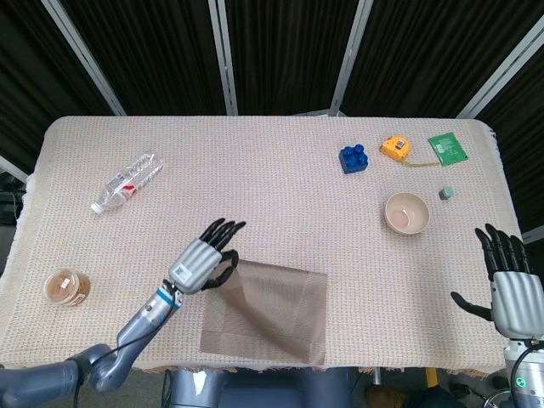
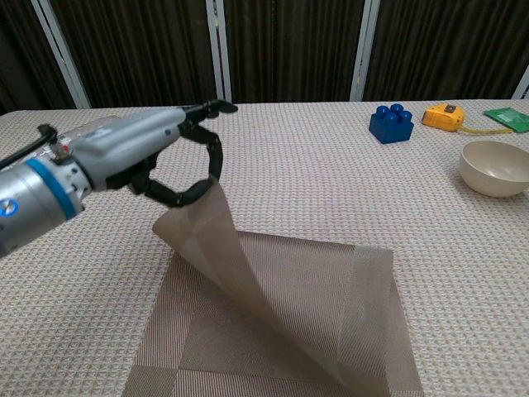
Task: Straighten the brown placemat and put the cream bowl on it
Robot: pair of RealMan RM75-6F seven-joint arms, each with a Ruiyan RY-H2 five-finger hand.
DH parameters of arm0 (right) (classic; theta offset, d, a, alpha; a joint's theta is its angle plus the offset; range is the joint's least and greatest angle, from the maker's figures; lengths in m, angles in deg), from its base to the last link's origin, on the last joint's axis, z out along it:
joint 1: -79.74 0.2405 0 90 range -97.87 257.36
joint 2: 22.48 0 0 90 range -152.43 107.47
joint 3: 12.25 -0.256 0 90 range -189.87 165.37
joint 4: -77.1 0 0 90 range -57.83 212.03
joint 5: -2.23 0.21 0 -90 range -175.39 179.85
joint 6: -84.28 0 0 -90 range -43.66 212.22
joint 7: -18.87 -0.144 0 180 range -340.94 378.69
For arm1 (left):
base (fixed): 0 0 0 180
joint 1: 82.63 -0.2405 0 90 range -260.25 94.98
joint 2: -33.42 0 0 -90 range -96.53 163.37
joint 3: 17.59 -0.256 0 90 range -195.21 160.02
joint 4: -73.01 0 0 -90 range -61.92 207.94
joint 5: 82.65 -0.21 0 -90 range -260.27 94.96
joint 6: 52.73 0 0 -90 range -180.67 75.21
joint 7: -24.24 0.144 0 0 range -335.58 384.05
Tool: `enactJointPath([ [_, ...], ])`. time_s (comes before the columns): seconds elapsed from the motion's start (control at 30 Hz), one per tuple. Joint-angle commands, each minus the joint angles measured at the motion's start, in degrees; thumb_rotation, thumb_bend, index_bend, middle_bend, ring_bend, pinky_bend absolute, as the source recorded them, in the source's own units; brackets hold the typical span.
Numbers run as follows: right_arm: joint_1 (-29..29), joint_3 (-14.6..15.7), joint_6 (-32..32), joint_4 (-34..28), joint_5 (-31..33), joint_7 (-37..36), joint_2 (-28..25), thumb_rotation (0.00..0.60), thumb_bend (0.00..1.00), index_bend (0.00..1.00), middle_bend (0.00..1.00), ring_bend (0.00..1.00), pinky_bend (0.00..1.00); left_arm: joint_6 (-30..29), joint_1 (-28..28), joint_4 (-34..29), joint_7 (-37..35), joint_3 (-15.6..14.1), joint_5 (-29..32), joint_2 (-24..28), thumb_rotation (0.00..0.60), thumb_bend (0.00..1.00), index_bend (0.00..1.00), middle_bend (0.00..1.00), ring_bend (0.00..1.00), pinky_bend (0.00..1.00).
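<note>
1. A table point(image 1: 272, 170) under a beige woven cloth point(image 2: 297, 174) fills most of both views.
2. Dark pleated curtains point(image 1: 280, 51) hang behind its far edge.
3. Pale metal bars point(image 1: 223, 55) cross the curtains, some upright, some slanted.
4. The light is even.

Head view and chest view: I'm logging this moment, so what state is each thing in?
brown placemat: folded over, one corner of its top layer lifted
left hand: pinches the placemat's raised corner
right hand: fingers spread, holds nothing
cream bowl: upright, off the placemat
plastic bottle: lying on its side
small jar: upright, lid on
tape measure: tape slightly pulled out
</note>
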Motion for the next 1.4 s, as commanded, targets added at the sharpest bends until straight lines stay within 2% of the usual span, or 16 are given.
enactJointPath([
  [0.03,0.4,-0.4,-0.9,0.6,1.5,0.6,0.3,0.6,0.0,0.0,0.0,0.0,0.0,6.9,5.6,0.4,1.3,8.9,11.3,-0.1,0.6,0.53,0.75,0.0,0.0,0.0],
  [0.1,0.6,-0.6,-1.5,1.0,2.5,1.0,0.5,0.6,0.0,0.0,0.0,0.0,0.0,8.7,7.7,3.5,2.2,11.8,15.9,-0.5,0.6,0.54,0.75,0.0,0.0,0.0],
  [0.27,0.8,-0.8,-2.1,1.5,3.9,1.7,0.8,0.6,0.0,0.0,0.0,0.0,0.0,11.1,10.9,11.7,3.4,14.4,22.4,-1.6,0.6,0.55,0.75,0.0,0.0,0.0],
  [0.4,0.8,-0.8,-2.2,1.6,4.2,2.0,0.9,0.6,0.0,0.0,0.0,0.0,0.0,12.1,11.6,17.3,3.4,14.0,24.9,-2.2,0.6,0.55,0.75,0.0,0.0,0.0],
  [0.6,0.8,-0.7,-2.2,1.6,4.3,2.1,1.0,0.6,0.0,0.0,0.0,0.0,0.0,12.1,10.7,22.5,0.5,11.8,25.1,-2.4,0.6,0.55,0.75,0.0,0.0,0.0],
  [0.67,0.8,-0.7,-2.1,1.5,4.1,2.1,1.0,0.6,0.0,0.0,0.0,0.0,0.0,11.8,9.8,23.8,-0.1,10.9,25.1,-2.1,0.6,0.53,0.72,0.0,0.0,0.0],
  [0.7,0.8,-0.7,-2.1,1.4,4.0,2.1,1.0,0.6,0.0,0.0,0.0,0.0,0.0,11.7,9.4,24.2,-0.5,10.4,25.1,-2.0,0.6,0.49,0.64,0.0,0.0,0.0],
  [0.73,0.8,-0.6,-2.0,1.4,3.9,2.1,0.9,0.6,0.0,0.0,0.0,0.0,0.0,11.6,9.0,24.4,-0.8,10.0,25.0,-1.8,0.6,0.43,0.51,0.0,0.0,0.0],
  [0.8,0.8,-0.5,-2.1,1.3,3.6,2.2,1.0,0.6,0.0,0.0,0.0,0.0,0.0,11.3,7.9,24.3,-0.1,8.8,25.3,-0.9,0.6,0.19,0.1,0.0,0.0,0.0],
  [0.83,0.9,-0.4,-2.1,1.2,3.5,2.2,1.0,0.6,0.0,0.0,0.0,0.0,0.0,11.0,7.6,24.2,0.8,8.4,25.5,-0.5,0.6,0.13,0.02,0.0,0.0,0.0],
  [0.9,0.9,-0.3,-2.2,1.1,3.3,2.2,1.0,0.6,0.0,0.0,0.0,0.0,0.0,9.1,6.5,22.8,2.3,8.0,26.1,0.6,0.6,0.06,0.0,0.0,0.0,0.0],
  [1.13,1.9,1.8,-4.5,0.5,-0.1,2.0,1.1,0.6,0.0,0.0,0.0,0.0,0.0,0.7,0.7,12.1,4.4,7.4,25.4,9.1,0.6,0.05,0.0,0.0,0.0,0.0],
  [1.27,4.4,4.7,-9.1,0.7,-5.8,0.4,0.7,0.6,0.0,0.0,0.0,0.0,0.0,-3.8,-4.3,2.4,4.7,6.7,25.2,17.4,0.6,0.05,0.0,0.0,0.0,0.0],
  [1.4,7.9,7.6,-14.2,1.7,-12.6,-4.0,0.5,0.6,0.0,0.0,0.0,0.0,0.0,-7.8,-9.7,-7.8,6.5,4.6,25.2,25.9,0.6,0.05,0.0,0.0,0.0,0.0],
])
